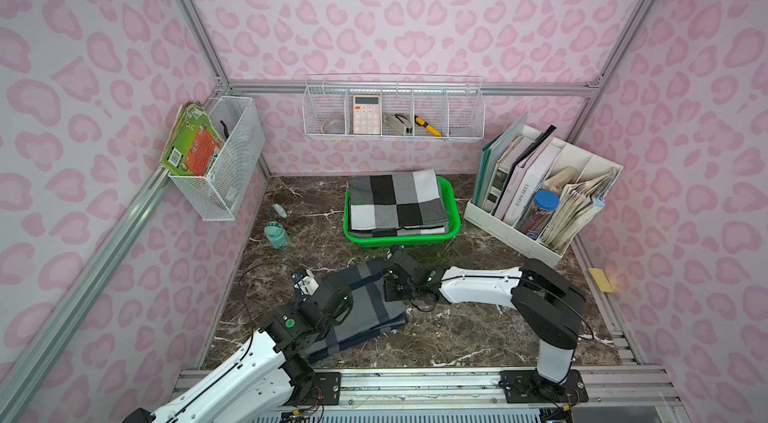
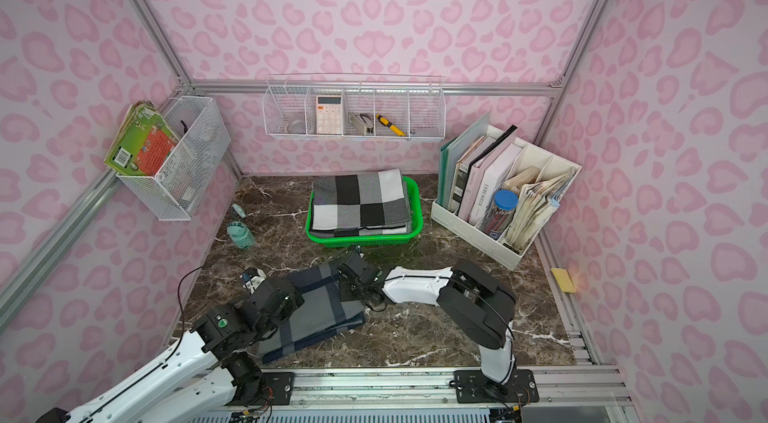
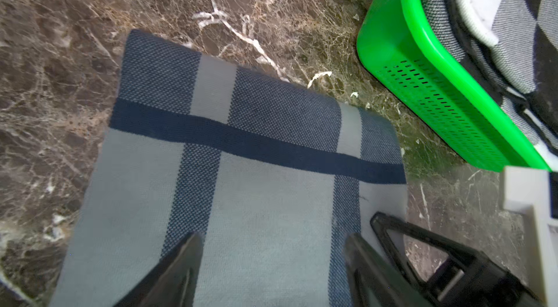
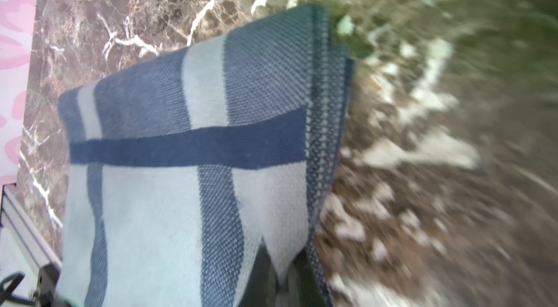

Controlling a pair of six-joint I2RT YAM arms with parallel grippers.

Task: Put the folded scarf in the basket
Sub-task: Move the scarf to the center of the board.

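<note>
Two scarves share the scene. The folded scarf, grey-blue with dark stripes, lies on the counter toward its front left corner, near the basket but wholly outside it. The basket sits at the middle of the back edge, already filled by a black, white and grey checked scarf. The right gripper is pressed together on the folded scarf's edge at the corner nearest the basket, with cloth pinched between its jaws. That hold seems chosen so the scarf can be laid flat on the counter. The left gripper stands spread over the scarf's grey middle, a finger on either side, holding nothing; whether it touches the cloth I cannot tell. It is probably placed for a second hold, since the stacked layers visible at the pinched edge could fall open if lifted from one point. With the basket occupied, the scarf will probably stay on the counter.
</note>
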